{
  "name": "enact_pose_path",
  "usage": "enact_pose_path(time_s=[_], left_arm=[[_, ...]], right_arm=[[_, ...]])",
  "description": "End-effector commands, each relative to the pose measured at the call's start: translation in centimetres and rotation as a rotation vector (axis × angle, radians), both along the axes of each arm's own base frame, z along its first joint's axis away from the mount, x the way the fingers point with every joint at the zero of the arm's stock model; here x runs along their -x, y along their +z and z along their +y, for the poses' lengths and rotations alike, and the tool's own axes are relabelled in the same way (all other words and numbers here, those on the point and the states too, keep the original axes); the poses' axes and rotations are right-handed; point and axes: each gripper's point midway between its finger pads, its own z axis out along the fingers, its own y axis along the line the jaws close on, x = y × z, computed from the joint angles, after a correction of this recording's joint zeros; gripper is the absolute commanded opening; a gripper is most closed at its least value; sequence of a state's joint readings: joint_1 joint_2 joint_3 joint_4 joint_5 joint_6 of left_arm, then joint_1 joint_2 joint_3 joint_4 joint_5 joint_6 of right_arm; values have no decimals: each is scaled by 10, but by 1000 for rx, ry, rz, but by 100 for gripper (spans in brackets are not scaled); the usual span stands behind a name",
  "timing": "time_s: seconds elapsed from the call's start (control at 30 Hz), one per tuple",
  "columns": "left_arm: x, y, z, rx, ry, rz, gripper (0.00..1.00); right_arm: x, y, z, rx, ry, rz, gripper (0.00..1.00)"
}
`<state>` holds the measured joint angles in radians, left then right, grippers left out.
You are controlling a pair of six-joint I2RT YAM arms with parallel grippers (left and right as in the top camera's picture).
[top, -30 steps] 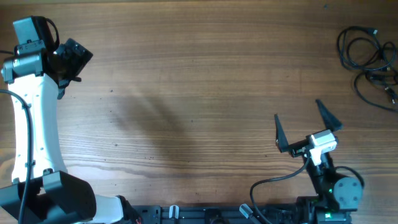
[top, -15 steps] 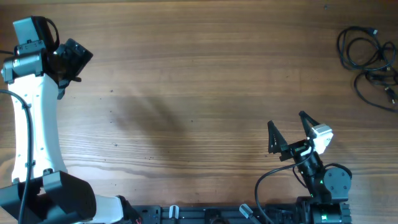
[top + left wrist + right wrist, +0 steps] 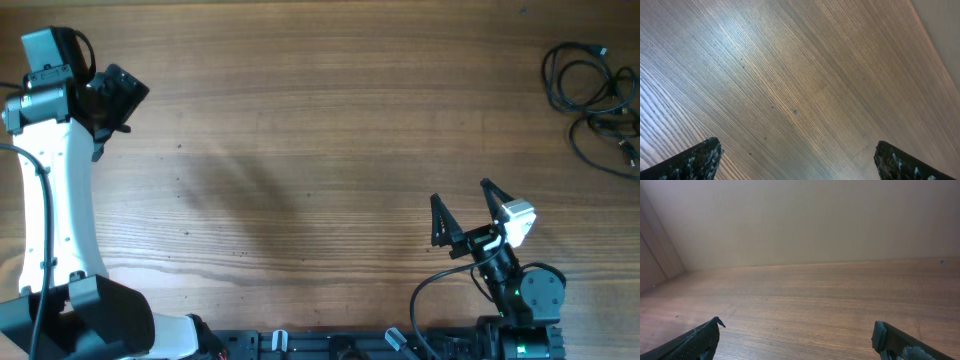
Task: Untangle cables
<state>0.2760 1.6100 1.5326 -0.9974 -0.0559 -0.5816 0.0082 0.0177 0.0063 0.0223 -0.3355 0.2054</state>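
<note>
Jaws, left gripper (image 3: 796,144): spread wide, holding nothing, above the table (image 3: 320,120) at its far left.
Jaws, right gripper (image 3: 460,192): spread wide, holding nothing, near the front edge.
Change: right gripper had shifted left and turned within the last second; left gripper unmoved.
Cables (image 3: 598,112): loose loops at the far right corner, well apart from both grippers, nearer the right one.

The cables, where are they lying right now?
In the overhead view, the cables lie in the far right corner of the table, well beyond the open right gripper; neither wrist view shows them.
</note>
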Motion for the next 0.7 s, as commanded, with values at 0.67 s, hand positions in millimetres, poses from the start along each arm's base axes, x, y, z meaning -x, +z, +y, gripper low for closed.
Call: enact_pose_path(time_s=[0.67], left_arm=[[101, 11, -107, -373, -436, -924, 100]], right_arm=[[0, 1, 1, -10, 6, -1, 100]])
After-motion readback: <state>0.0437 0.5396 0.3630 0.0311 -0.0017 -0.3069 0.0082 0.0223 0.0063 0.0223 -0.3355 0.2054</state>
